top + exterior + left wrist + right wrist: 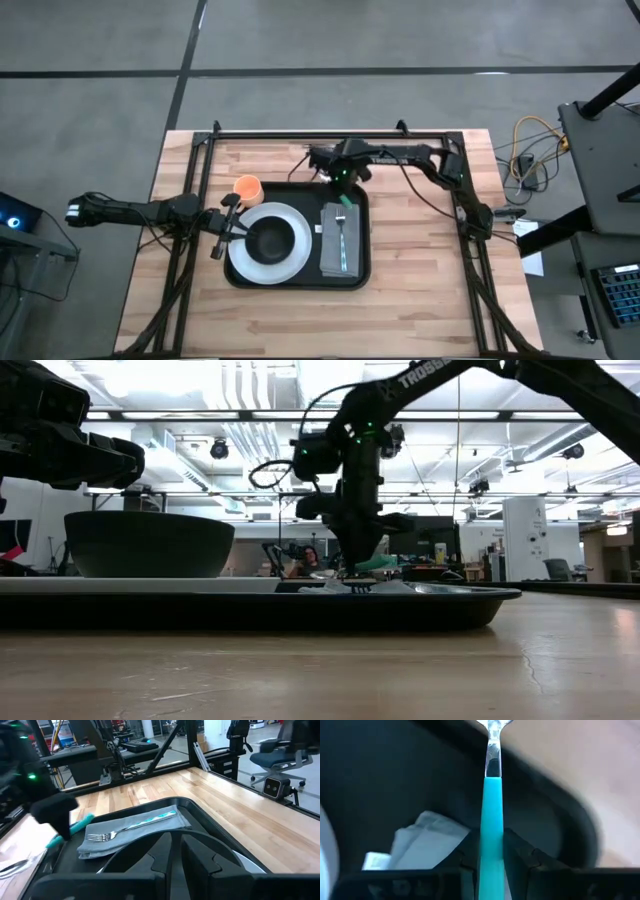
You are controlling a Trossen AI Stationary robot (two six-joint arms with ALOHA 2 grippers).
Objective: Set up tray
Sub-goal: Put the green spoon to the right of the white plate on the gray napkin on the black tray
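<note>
The black tray (352,275) lies mid-table. It carries a white plate (290,262) with a dark bowl (270,240) on it. Beside them, a fork (130,824) rests on a folded grey napkin (331,250). My right gripper (343,182) is over the tray's far right corner, shut on a teal-handled utensil (491,795) with a metal neck. It also shows in the low view (362,565). My left gripper (226,228) waits shut at the tray's left rim, its fingers (192,857) pointing across the plate. My right gripper pinches the utensil's teal handle (491,835) between its two fingers (462,862), which point down from above. The handle runs out past the fingers to the metal neck (492,755). In the left wrist view the teal handle (75,827) slants down over the tray's far end, near the napkin.
An orange cup (247,187) stands in the tray's far left corner. A black frame rail (330,133) runs along the table's far edge, with side rails down both sides. Bare wood lies on the near side and to the right of the tray.
</note>
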